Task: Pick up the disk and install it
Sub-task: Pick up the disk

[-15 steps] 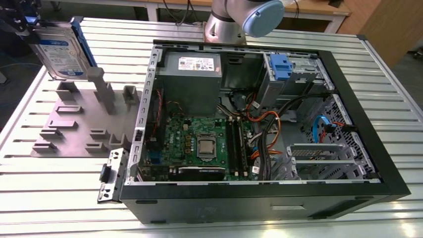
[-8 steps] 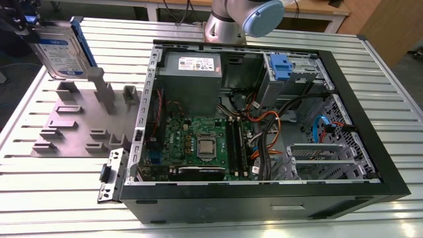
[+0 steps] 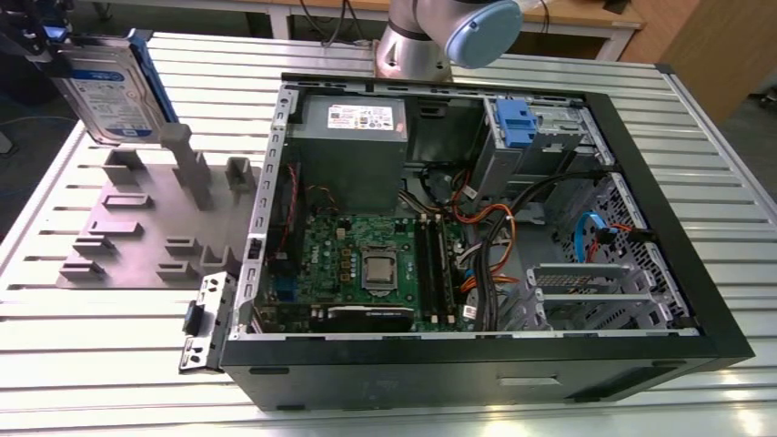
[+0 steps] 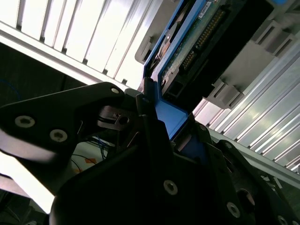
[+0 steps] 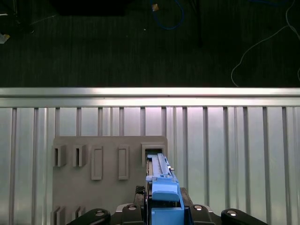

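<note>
The disk (image 3: 109, 86), a silver drive with a white-and-blue label in a blue carrier, stands on edge at the exterior view's far left. It is over the grey fixture plate (image 3: 146, 228). My gripper (image 3: 46, 44) is shut on its upper end. In the first wrist view the disk (image 5: 161, 180) shows edge-on, and my gripper (image 5: 164, 208) clamps the blue carrier. The disk's far end meets a slot in the fixture plate (image 5: 108, 187). I cannot tell whether it rests in that slot or hangs just above it. In the second wrist view my fingers (image 4: 150, 117) press the blue carrier of the disk (image 4: 187, 47).
An open computer case (image 3: 638, 191) lies on the slatted metal table (image 3: 73, 364) to the exterior view's right of the fixture. A drive bay with a small blue latch (image 3: 516, 123) is at its far corner. The arm's base (image 3: 425, 41) stands behind the case.
</note>
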### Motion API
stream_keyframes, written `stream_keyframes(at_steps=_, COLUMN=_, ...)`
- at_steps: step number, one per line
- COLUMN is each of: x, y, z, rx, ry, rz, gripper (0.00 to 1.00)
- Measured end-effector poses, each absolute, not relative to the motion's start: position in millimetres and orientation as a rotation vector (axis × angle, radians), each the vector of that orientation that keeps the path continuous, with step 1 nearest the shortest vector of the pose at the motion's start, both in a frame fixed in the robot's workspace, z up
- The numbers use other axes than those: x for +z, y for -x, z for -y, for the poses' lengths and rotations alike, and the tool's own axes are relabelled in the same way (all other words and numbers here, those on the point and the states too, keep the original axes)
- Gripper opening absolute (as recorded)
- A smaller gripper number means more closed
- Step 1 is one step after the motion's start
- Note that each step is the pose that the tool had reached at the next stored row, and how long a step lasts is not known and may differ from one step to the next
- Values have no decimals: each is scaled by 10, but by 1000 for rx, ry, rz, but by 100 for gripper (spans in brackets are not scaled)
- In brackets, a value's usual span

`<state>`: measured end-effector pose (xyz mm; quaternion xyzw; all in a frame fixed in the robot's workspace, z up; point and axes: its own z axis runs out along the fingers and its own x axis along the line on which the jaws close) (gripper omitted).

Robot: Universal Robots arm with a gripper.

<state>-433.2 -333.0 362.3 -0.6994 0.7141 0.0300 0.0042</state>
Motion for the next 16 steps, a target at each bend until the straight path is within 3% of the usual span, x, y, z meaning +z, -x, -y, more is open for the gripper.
stream_keyframes(at_steps=16, x=3678, y=4332, z=3330, rx=94, ry=2191, rz=-2237, gripper=36)
